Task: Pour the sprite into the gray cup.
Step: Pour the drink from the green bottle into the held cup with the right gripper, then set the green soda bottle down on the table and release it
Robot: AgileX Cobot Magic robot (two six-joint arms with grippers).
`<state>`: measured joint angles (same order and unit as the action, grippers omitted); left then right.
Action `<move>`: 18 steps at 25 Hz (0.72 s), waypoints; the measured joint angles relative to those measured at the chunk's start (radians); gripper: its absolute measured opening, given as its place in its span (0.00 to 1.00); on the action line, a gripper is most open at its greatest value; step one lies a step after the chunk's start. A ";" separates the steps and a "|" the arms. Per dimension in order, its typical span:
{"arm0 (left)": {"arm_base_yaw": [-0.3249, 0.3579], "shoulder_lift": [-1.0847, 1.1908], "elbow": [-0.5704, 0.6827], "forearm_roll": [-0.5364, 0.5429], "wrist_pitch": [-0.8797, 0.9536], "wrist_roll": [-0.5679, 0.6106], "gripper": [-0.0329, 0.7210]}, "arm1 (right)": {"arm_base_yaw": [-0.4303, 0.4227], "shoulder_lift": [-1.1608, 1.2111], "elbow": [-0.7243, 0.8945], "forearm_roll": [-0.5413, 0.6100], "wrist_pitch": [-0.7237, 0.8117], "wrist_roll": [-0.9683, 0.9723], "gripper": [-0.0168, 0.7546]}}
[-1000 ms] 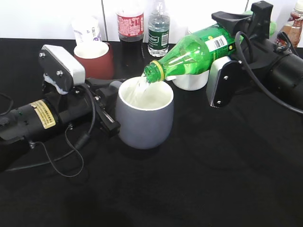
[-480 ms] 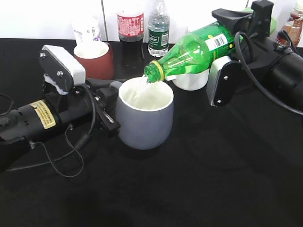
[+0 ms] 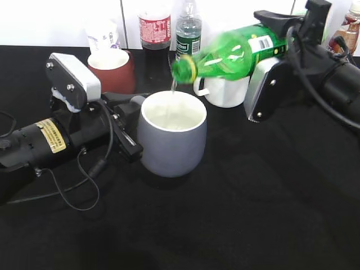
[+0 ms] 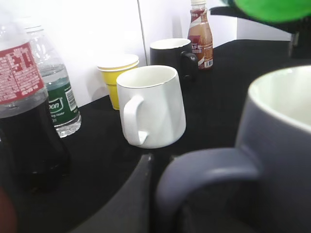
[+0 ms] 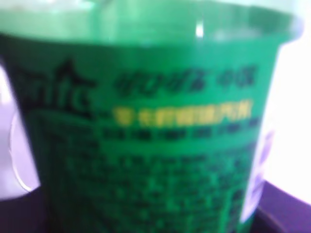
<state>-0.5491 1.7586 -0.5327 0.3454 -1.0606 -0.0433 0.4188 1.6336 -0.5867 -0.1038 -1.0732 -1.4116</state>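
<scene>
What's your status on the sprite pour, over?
Right hand clamped on sprite, tipped, thin stream falling into gray cup. Left hand at the cup's handle, grip unclear. White mug close behind, not blocking.

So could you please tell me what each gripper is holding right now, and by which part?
Right gripper: translucent green plastic bottle, by its labelled lower body. Left gripper: blue-gray ceramic mug, by its handle.
</scene>
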 joint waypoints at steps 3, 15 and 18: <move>0.000 0.000 0.000 0.000 -0.003 0.000 0.11 | 0.000 0.000 0.000 0.000 0.001 0.137 0.61; 0.000 -0.012 0.000 -0.154 -0.001 0.035 0.11 | 0.000 0.000 0.000 0.007 0.083 1.482 0.61; 0.015 -0.053 0.007 -0.225 0.054 0.083 0.11 | 0.000 0.000 0.000 0.007 0.083 1.484 0.61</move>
<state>-0.5344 1.7060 -0.5258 0.1202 -1.0068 0.0394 0.4188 1.6336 -0.5867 -0.0966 -0.9903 0.0719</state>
